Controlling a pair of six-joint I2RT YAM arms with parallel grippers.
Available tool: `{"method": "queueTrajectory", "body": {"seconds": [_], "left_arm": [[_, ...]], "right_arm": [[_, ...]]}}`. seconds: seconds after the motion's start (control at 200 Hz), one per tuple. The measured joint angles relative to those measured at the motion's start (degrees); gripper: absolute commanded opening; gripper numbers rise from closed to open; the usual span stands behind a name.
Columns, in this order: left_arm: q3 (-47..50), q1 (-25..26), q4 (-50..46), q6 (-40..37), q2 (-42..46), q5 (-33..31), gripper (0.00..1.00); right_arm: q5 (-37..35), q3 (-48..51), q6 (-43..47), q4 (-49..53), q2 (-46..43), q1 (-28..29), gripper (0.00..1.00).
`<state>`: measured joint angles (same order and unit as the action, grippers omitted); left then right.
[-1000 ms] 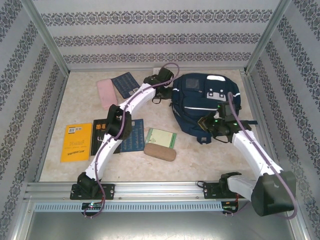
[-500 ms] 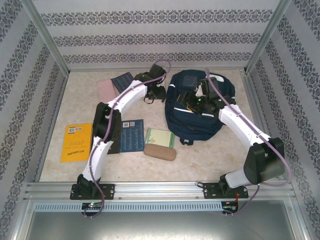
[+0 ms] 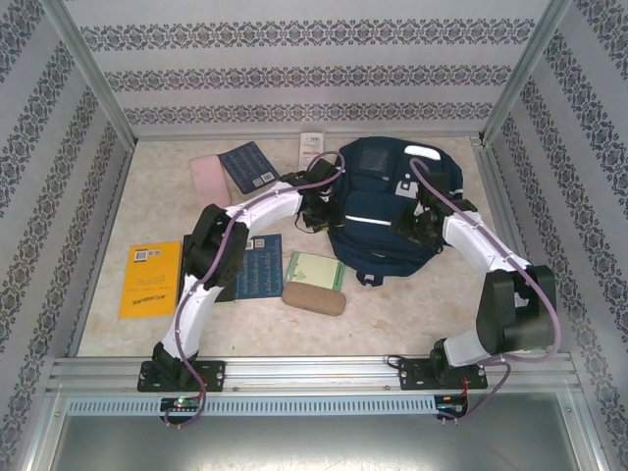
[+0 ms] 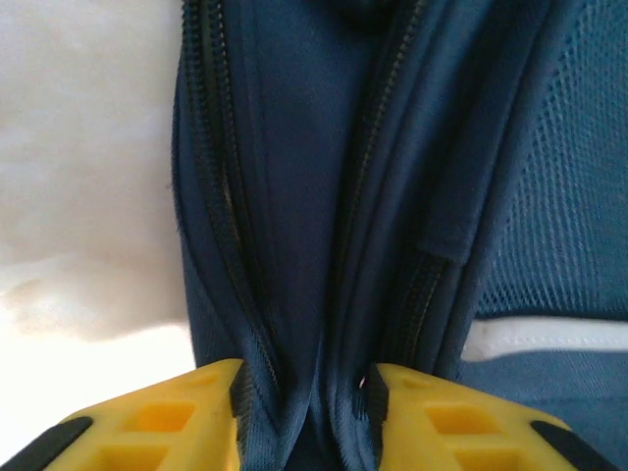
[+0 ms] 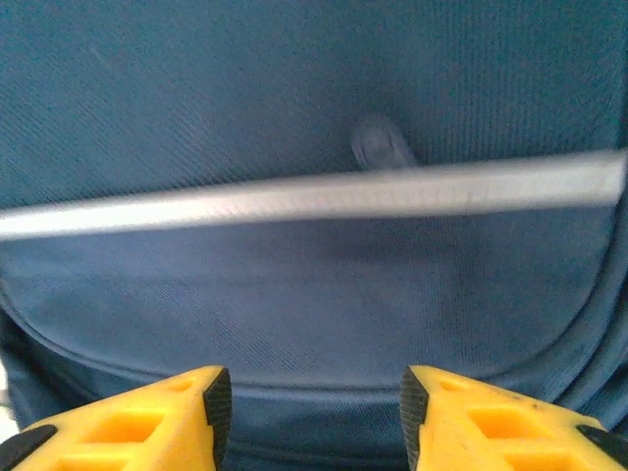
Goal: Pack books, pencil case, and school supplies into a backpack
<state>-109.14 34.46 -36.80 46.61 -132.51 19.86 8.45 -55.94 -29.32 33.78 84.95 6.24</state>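
Observation:
The navy backpack (image 3: 378, 201) lies at the back right of the table, front patch up. My left gripper (image 3: 316, 201) is at its left edge, and in the left wrist view (image 4: 304, 388) it is shut on a gathered fold of backpack (image 4: 294, 196) fabric between two zipper lines. My right gripper (image 3: 416, 228) rests over the pack's right side. In the right wrist view (image 5: 309, 392) it stands open above the backpack (image 5: 294, 108) front, below a white stripe (image 5: 314, 201). Books lie to the left: dark blue ones (image 3: 247, 167) (image 3: 258, 265), a yellow one (image 3: 150, 280), a pale green notebook (image 3: 315, 270).
A brown pouch (image 3: 314, 297) lies in front of the green notebook. A pink flat item (image 3: 208, 182) sits at the back left beside the dark blue booklet. A narrow white pack (image 3: 312, 145) lies against the back wall. Patterned walls close in on three sides.
My left gripper came from the back, beside the strap, to the backpack's left edge and closed on fabric. My right gripper swung over the pack to its right side. The backpack shifted slightly.

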Motion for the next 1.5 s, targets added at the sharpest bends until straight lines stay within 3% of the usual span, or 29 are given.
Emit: {"method": "queueTrajectory", "body": {"seconds": [0.15, 0.33, 0.644, 0.774, 0.944, 1.214, 1.499], "left_arm": [[-12.44, -0.17, -2.95, 0.28, -7.69, 0.44, 0.28], [-28.37, -1.68, -3.78, -0.74, -17.16, -0.35, 0.28], [-32.06, -6.03, -3.72, -3.98, -18.53, -1.77, 0.46], [-26.53, -7.48, -5.84, -7.02, -12.20, -2.78, 0.58], [-14.03, -7.52, -5.68, -10.97, 4.46, -4.15, 0.78], [4.76, -7.48, -0.74, -14.75, 27.15, -9.42, 0.81], [21.94, -7.48, 3.32, -14.08, 31.65, -11.17, 0.81]], "right_arm": [[-0.44, 6.62, -0.72, -3.56, 0.24, 2.62, 0.46], [-0.22, 6.47, -5.16, -6.82, 1.97, 11.10, 0.46], [3.78, -9.07, -10.05, -4.04, 15.87, 16.35, 0.47], [4.07, -14.53, -10.67, -4.76, 19.96, 16.63, 0.48], [3.65, -16.83, -10.84, -6.01, 20.55, 17.18, 0.52], [0.22, -18.47, -5.97, -4.46, 17.44, 16.81, 0.57], [-4.74, -18.99, -0.22, -4.28, 16.59, 8.07, 0.55]]}}
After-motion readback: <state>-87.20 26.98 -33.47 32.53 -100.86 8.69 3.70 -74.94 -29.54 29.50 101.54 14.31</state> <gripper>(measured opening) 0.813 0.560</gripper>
